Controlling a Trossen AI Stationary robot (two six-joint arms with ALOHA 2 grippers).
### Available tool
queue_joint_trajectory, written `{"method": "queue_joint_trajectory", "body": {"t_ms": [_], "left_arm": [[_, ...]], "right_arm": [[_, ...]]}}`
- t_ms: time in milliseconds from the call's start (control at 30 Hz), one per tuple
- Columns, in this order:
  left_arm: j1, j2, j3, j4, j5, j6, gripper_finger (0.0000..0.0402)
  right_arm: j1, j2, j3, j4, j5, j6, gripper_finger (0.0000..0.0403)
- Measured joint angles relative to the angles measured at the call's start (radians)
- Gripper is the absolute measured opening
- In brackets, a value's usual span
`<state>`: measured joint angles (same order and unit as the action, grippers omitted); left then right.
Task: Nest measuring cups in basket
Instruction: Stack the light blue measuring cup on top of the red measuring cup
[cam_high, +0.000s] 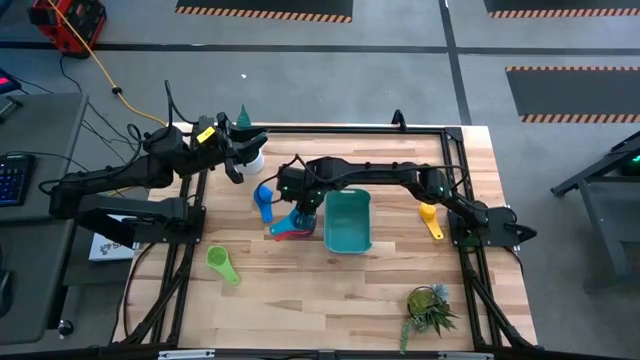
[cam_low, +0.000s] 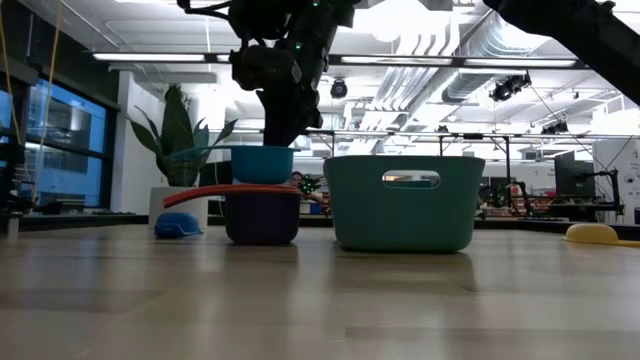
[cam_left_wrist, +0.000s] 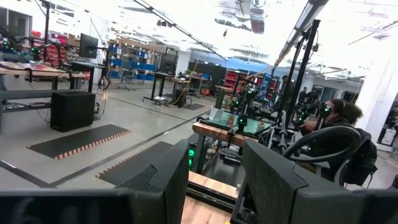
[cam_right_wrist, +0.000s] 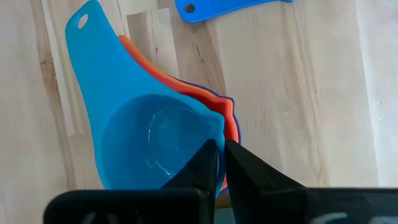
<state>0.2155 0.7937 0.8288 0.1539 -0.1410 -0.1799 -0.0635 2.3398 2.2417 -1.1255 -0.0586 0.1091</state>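
A stack of two nested measuring cups (cam_high: 293, 226) stands on the table just left of the teal basket (cam_high: 347, 222): a red-orange cup (cam_right_wrist: 231, 124) sits in a dark purple cup (cam_low: 262, 218), with a light blue cup held just above them. My right gripper (cam_right_wrist: 219, 149) reaches down to the light blue cup and is shut on its rim. A blue cup (cam_high: 263, 200), a green cup (cam_high: 222, 263) and a yellow cup (cam_high: 431, 220) lie apart on the table. My left gripper (cam_left_wrist: 217, 186) is raised at the far left, open and holding nothing. My right gripper pinches the light blue cup's rim (cam_right_wrist: 211, 134) on the side away from its handle, one finger inside the bowl and one outside. The fingers come steeply from above. The cup is upright, held just over the red-orange cup, with the stack resting on the table.
A white plant pot (cam_high: 253, 160) stands at the far left near my left gripper. A small green plant (cam_high: 430, 306) lies at the near right. A dark frame (cam_high: 455, 190) runs around the table's edges. A person sits in the room beyond.
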Motion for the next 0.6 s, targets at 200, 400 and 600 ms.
{"method": "queue_joint_trajectory", "body": {"t_ms": [200, 400, 600], "left_arm": [[0.0, 0.0, 0.0, 0.0, 0.0, 0.0, 0.0142], [0.0, 0.0, 0.0, 0.0, 0.0, 0.0, 0.0142], [0.0, 0.0, 0.0, 0.0, 0.0, 0.0, 0.0142]], "right_arm": [[-0.002, 0.0, 0.0, 0.0, -0.002, 0.026, 0.0021], [-0.002, 0.0, -0.001, -0.007, -0.033, 0.049, 0.0024], [-0.002, 0.0, -0.001, -0.011, -0.022, 0.043, 0.0086]]}}
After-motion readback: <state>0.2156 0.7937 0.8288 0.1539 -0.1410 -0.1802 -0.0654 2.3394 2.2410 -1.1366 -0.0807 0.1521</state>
